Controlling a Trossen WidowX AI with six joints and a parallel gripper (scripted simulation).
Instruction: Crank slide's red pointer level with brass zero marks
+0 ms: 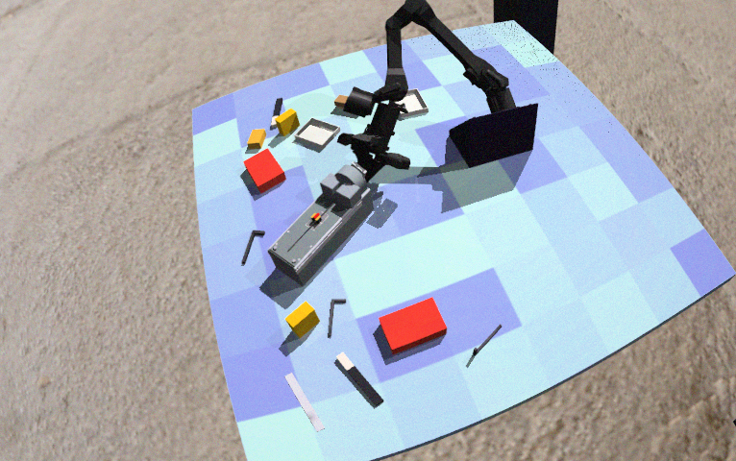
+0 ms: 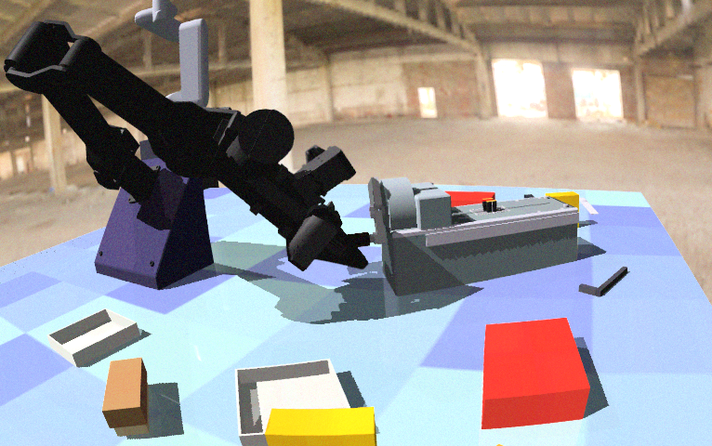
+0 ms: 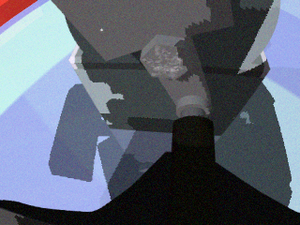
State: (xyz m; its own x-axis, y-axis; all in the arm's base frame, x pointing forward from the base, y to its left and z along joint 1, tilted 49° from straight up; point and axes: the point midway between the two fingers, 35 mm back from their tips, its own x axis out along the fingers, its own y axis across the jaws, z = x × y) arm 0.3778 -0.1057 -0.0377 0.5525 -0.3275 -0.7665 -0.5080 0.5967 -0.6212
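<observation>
1. On your far left in the exterior view, the arm's dark base (image 2: pixel 127 259) stands on the checkered counter (image 2: pixel 652 342), and the arm leans down to the right.
2. Your tool (image 2: pixel 361 241) sits low at the machine's near end — clamped on the crank handle (image 2: pixel 371 237), which juts from the round grey crank wheel (image 2: pixel 396 207).
3. Further right, the grey machine (image 2: pixel 487 254) lies lengthwise on the counter; the top view shows its slide's red pointer (image 1: pixel 315 216) on the centre track, between machine housing and far end.
4. Rightmost, a red block (image 2: pixel 534 370) and a black L-shaped key (image 2: pixel 603 282) lie apart from the machine.
</observation>
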